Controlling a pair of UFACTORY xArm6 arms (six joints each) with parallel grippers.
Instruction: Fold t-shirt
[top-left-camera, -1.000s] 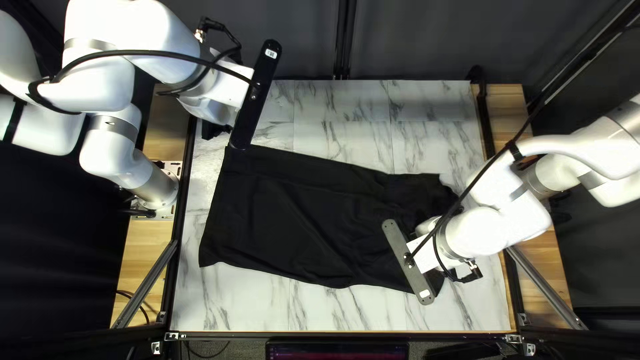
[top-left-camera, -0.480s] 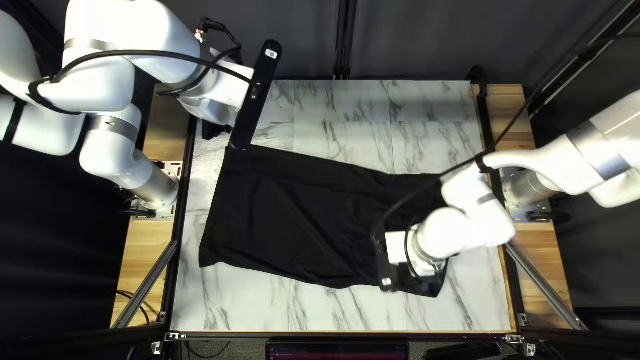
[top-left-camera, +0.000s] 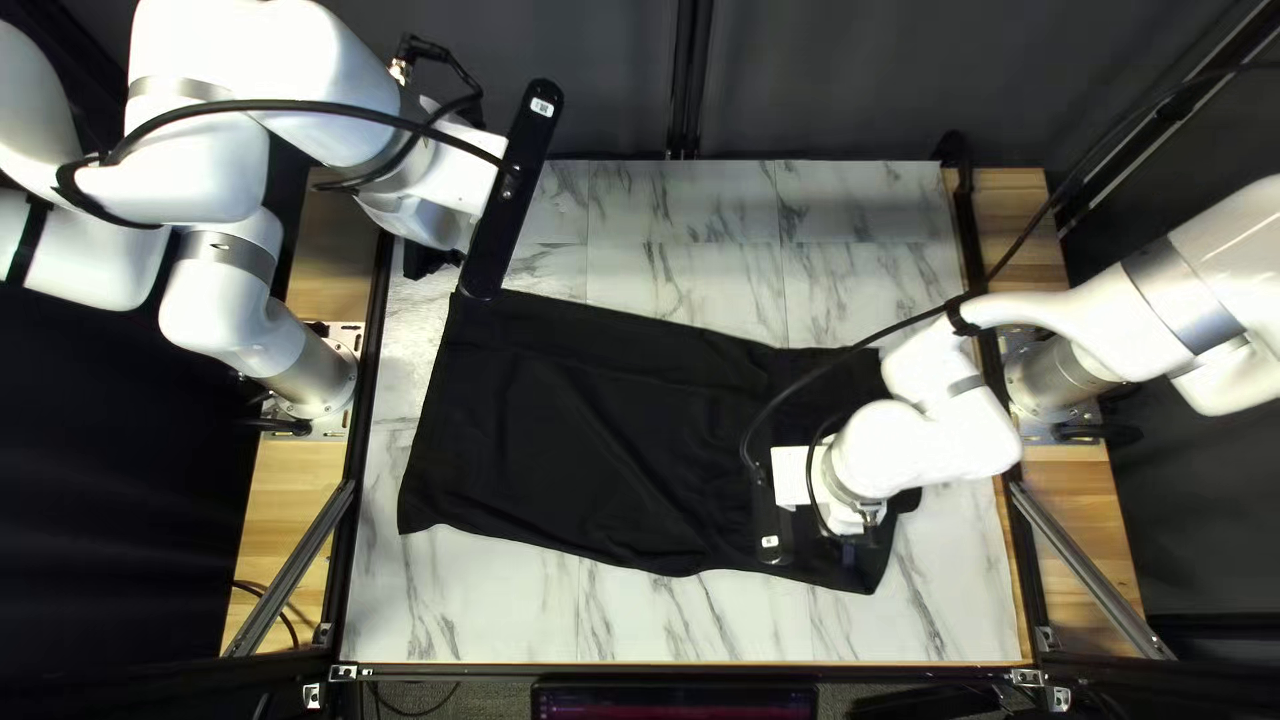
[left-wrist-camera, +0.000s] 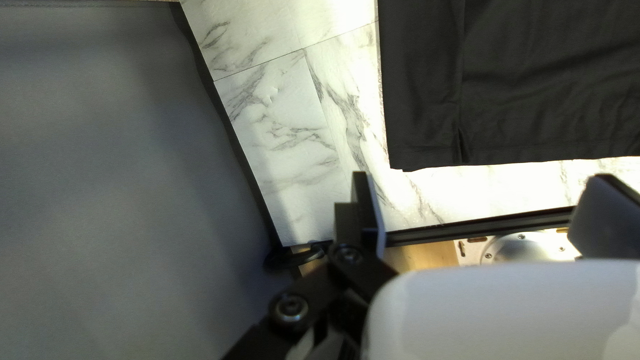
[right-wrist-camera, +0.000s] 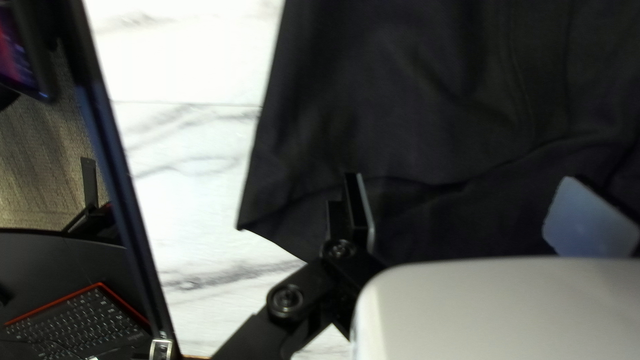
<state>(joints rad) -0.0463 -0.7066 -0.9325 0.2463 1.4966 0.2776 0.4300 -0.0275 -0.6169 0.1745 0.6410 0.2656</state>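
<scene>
Holding right gripper [top-left-camera: 770, 524] fingers wide over t-shirt [top-left-camera: 587, 427], frame lower right, we couldn't tell contact; left gripper [top-left-camera: 512, 187], upper left, was wide too.

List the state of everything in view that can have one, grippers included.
T-shirt: laid out, creased, held by neither gripper; can't tell which layers are folded.
Left gripper: open, off the cloth.
Right gripper: open, over the cloth.
Screen: lit.

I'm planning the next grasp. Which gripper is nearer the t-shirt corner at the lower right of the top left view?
Right. My right gripper is over the t-shirt, close to that corner; my left gripper is near the t-shirt's opposite end.
</scene>
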